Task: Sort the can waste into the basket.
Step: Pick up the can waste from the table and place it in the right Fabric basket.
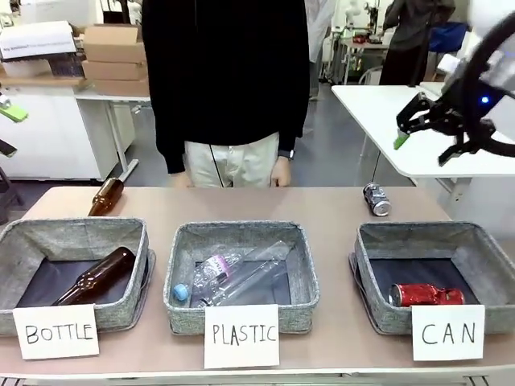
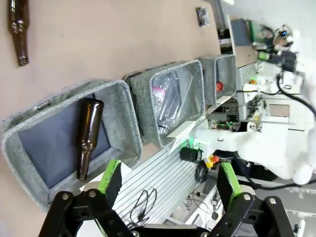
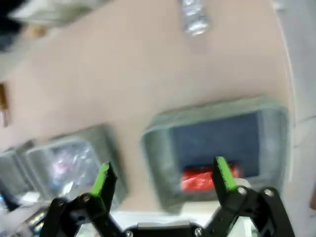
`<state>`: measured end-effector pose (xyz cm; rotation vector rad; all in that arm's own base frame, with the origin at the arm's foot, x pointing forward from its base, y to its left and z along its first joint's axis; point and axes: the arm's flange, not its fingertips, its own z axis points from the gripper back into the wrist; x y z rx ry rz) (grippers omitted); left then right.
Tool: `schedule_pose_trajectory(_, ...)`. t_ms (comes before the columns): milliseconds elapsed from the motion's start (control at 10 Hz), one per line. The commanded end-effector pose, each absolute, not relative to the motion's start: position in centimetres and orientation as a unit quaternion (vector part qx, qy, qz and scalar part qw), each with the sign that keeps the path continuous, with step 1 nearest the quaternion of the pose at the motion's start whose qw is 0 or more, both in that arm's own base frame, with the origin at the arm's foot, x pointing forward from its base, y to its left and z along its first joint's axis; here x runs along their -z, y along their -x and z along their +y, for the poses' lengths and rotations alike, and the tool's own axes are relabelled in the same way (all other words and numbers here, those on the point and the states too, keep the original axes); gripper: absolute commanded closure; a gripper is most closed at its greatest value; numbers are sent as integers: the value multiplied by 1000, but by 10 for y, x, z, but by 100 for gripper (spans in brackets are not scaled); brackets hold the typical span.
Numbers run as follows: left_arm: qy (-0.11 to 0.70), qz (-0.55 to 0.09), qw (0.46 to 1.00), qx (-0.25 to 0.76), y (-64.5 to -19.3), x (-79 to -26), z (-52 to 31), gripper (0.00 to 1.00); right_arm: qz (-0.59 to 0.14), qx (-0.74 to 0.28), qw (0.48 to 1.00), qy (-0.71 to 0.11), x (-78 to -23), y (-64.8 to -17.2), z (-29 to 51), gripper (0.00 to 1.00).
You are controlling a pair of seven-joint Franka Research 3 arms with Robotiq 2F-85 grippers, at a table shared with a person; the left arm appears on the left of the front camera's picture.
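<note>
High over the table's far right corner, the right gripper (image 1: 424,149) is seen with its jaws spread wide and nothing between the green pads (image 3: 103,178). Below it and to its left, the silver can (image 1: 376,199) is found on the bare tabletop (image 1: 322,207), just beyond the far left corner of the basket (image 1: 418,229) marked by the CAN sign (image 1: 448,332), and clear of its rim. The can appears to lie on its side. Its long axis is judged to run roughly from near to far with a slight slant, so a grasp across its width would call for the fingers to be set left and right of it. The red can (image 1: 426,294) is already lodged inside the basket, laid left to right by the near wall. The left gripper (image 2: 168,183) is likewise open and empty, raised at the table's left end by the BOTTLE basket (image 2: 126,113), well apart from the silver can. The right arm is therefore judged much the nearer. A descent down and leftward seems called for, then a short carry toward the near side. A person's hand (image 1: 281,172) hangs at the far edge, apart from the can.
</note>
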<state>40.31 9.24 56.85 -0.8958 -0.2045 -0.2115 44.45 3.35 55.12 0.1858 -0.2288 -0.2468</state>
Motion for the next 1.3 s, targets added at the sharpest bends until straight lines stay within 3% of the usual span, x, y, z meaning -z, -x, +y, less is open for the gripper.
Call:
schedule_pose_trajectory(0,429,-98,892,102,-401,-570,92,0,-29,136,983,124,-535,-479,20,0)
schedule_pose_trajectory(100,429,-98,892,102,-401,-570,92,0,-1,164,984,71,-529,-480,20,0)
schedule_pose_trajectory(200,429,-98,892,102,-401,-570,92,0,-98,129,987,-15,-533,-468,20,0)
schedule_pose_trajectory(300,429,-98,892,102,-401,-570,92,0,-98,129,987,-15,-533,-468,20,0)
schedule_pose_trajectory(400,429,-98,892,102,-401,-570,92,0,-61,146,986,49,-512,-483,7,0)
schedule_pose_trajectory(500,429,-98,892,102,-401,-570,92,0,-15,36,999,29,-491,-521,16,0)
schedule_pose_trajectory(600,429,-98,892,102,-401,-570,92,0,-30,-1,999,-13,-482,-549,7,0)
schedule_pose_trajectory(800,429,-98,892,102,-401,-570,92,0,-30,-72,997,-9,-452,-586,2,0)
schedule_pose_trajectory(1200,429,-98,892,102,-401,-570,92,0,-15,-96,991,-91,-373,-634,-15,0)
